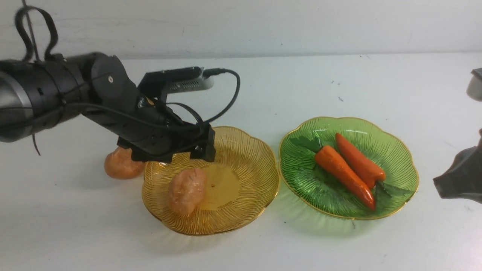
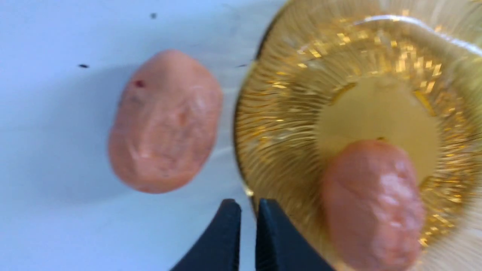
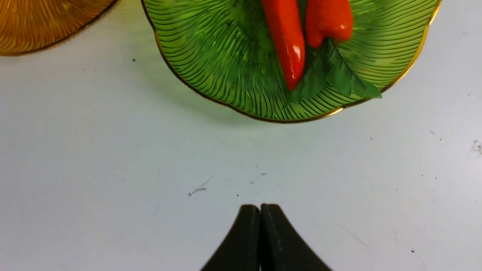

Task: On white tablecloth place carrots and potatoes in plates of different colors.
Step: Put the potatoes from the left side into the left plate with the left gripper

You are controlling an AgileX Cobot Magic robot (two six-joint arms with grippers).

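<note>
Bright, even light is falling from above, casting soft tinted shadows on the plain white tablecloth [image 1: 301, 82] beneath the translucent amber-yellow scalloped plate [image 1: 246, 165] and the translucent green scalloped plate [image 1: 399, 169]. The left wrist view is smearing with heavy blur; glare is glinting off the glossy orange-red toy carrots [image 3: 292, 45].

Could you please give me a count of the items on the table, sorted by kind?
Glossy orange-red tapered toy carrots: 2
Lumpy pale orange-brown toy potatoes: 2
Translucent ribbed gold-rimmed plastic plates, one amber, one green: 2
Total: 6
</note>
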